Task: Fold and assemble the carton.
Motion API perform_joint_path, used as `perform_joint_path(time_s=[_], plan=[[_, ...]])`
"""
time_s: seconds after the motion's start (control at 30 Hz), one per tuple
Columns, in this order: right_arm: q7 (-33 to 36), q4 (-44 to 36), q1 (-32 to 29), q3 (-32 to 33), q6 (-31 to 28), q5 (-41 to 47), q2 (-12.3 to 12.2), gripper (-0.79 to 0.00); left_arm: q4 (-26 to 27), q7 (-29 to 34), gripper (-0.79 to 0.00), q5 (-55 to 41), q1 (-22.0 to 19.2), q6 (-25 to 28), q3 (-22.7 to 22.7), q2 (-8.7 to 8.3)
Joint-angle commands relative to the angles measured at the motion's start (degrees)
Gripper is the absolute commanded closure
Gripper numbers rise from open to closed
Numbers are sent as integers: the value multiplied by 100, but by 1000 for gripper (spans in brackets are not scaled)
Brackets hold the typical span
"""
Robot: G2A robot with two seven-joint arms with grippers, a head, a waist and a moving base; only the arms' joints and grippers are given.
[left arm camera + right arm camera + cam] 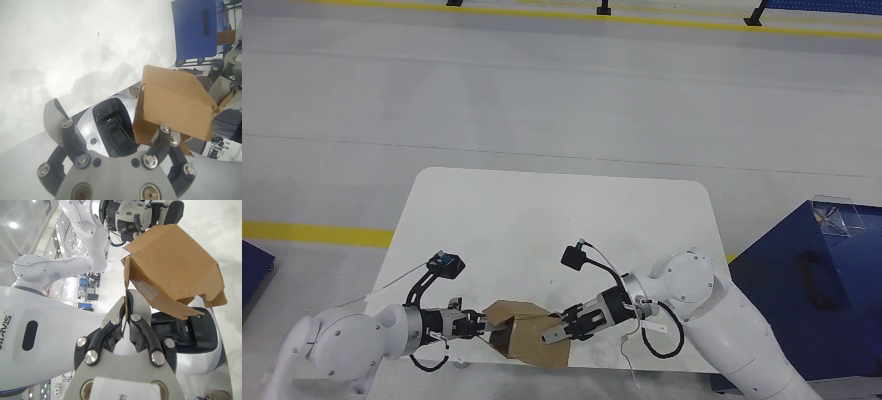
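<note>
Right fingers (137, 306): clenched on 1 thin flap of the carton (174, 262).
Left fingers (53, 113): spread wide, gripping nothing; 1 rests against the carton's edge.
Right gripper (127, 303): over the table's (542, 210) near edge, right of its middle.
Left gripper (478, 322): over the table's near edge, toward its left corner.
Carton: brown, partly folded, flaps loose, held off the table at its near edge, between the 2 grippers.

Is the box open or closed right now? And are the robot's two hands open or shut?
carton: partly folded, flaps open, held in the air.
right gripper: shut on one carton flap.
left gripper: open, touching the carton's side.
</note>
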State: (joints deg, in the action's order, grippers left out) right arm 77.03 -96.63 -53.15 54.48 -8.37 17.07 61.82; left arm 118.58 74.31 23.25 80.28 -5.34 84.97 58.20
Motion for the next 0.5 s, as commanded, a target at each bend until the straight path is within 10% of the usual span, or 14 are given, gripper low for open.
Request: perform_joint_path(time_s=[0.0, 0.47], plan=[[-25, 3, -3, 11, -11, 28, -2, 0, -7, 4, -785, 24, 1, -4, -47, -9], [-194, -261, -152, 190, -63, 38, -62, 0, -259, -121, -785, -301, -133, -32, -429, -27]])
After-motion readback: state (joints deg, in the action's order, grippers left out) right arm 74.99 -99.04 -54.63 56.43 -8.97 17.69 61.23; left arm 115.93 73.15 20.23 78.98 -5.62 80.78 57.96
